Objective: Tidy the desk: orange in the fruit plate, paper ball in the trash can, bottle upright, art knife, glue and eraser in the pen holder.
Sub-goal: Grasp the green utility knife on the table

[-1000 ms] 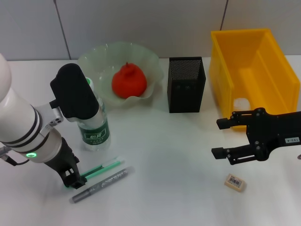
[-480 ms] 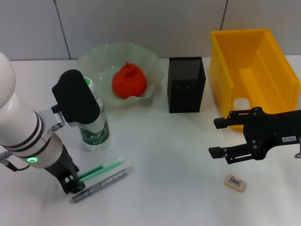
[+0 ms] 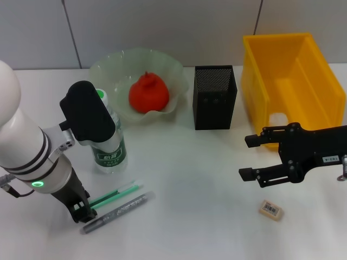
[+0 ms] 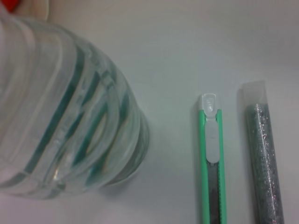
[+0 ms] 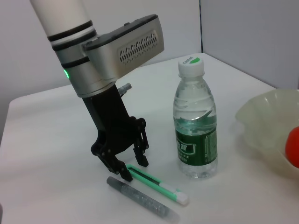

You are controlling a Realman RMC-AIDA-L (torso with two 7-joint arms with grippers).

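1. Left gripper (image 5: 132,169): spread open, fingertips straddling the near end of the art knife (image 3: 115,194), nothing clamped.
2. Just beside the knife, on the side away from the bottle (image 3: 110,145): glue (image 3: 116,211), parallel.
3. Bottle upright, close behind the knife.
4. Beyond the bottle: orange (image 3: 148,92) inside fruit plate (image 3: 108,66); pen holder (image 3: 214,97) farther right.
5. Right gripper (image 3: 247,158): open, empty, hovering above eraser (image 3: 271,209), before trash can (image 3: 261,86).

Orange (image 3: 148,92): in fruit plate (image 3: 111,67).
Bottle (image 3: 110,142): upright, cap on.
Art knife (image 3: 116,194), glue (image 3: 116,211): flat, side by side on worktop (image 3: 190,179).
Eraser (image 3: 271,210): flat, front right.
Pen holder (image 3: 214,97): beside trash can (image 3: 293,81).
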